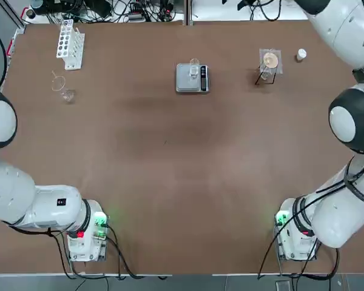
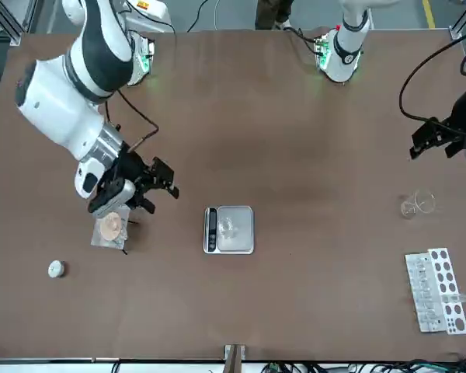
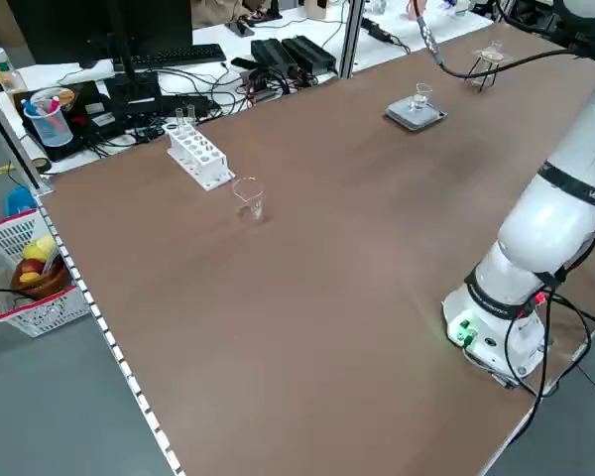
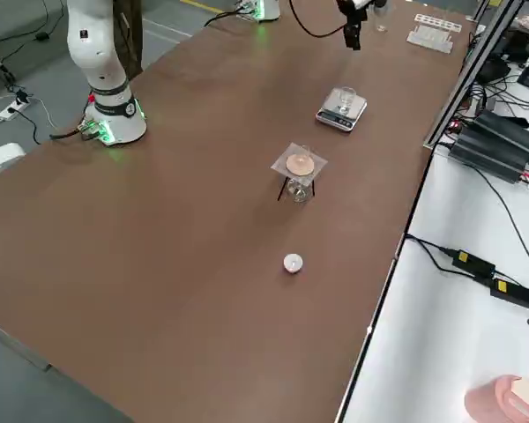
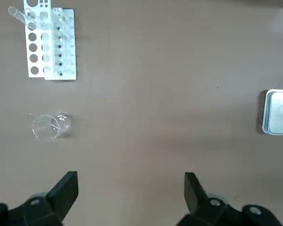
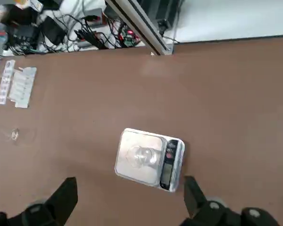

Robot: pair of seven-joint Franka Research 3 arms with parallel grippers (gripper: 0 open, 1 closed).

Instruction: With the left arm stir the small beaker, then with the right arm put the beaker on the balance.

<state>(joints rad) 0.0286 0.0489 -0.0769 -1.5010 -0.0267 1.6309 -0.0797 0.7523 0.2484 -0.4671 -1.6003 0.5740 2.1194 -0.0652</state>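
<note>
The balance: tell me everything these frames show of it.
The balance is a small silver-grey digital scale with a square metal pan and a narrow dark control strip along one edge. It sits flat on the brown table, near the middle of the far side, between the white test-tube rack and a small stand. The small beaker, clear glass, stands upright on its pan. No gripper touches it; the right gripper hangs open off to one side.

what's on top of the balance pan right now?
The small beaker stands upright on the pan of the balance, clear of both grippers. Nothing else is on it. The control strip beside the pan is uncovered. Whether the beaker holds any liquid can't be made out.
</note>
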